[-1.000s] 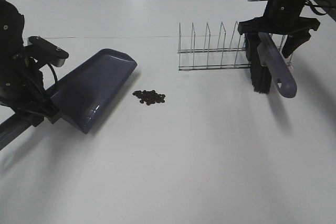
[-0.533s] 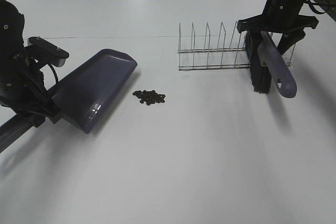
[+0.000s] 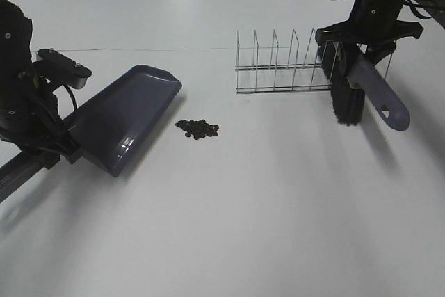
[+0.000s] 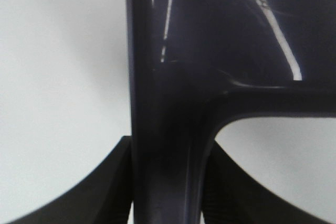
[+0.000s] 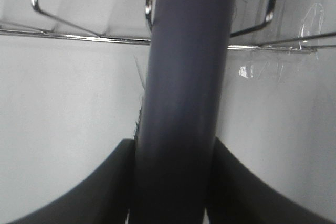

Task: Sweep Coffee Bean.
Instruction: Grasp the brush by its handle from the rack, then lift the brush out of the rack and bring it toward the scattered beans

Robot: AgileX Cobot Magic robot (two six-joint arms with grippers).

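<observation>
your right end effector (image 3: 356, 46) is clamped on the brush (image 3: 348, 99) handle, with the bristles hanging beside the wire rack (image 3: 278, 67). the coffee bean (image 3: 197, 129) cluster lies well off toward your other arm, low on the table (image 3: 278, 206). your left end effector (image 4: 168, 182), clamped on the dustpan (image 3: 125, 117), is nearer. the beans sit near the pan's flank, not touching it.

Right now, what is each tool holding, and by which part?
The left tool grips the dustpan by its handle; the right tool grips the brush by its handle, near the bristles.
</observation>
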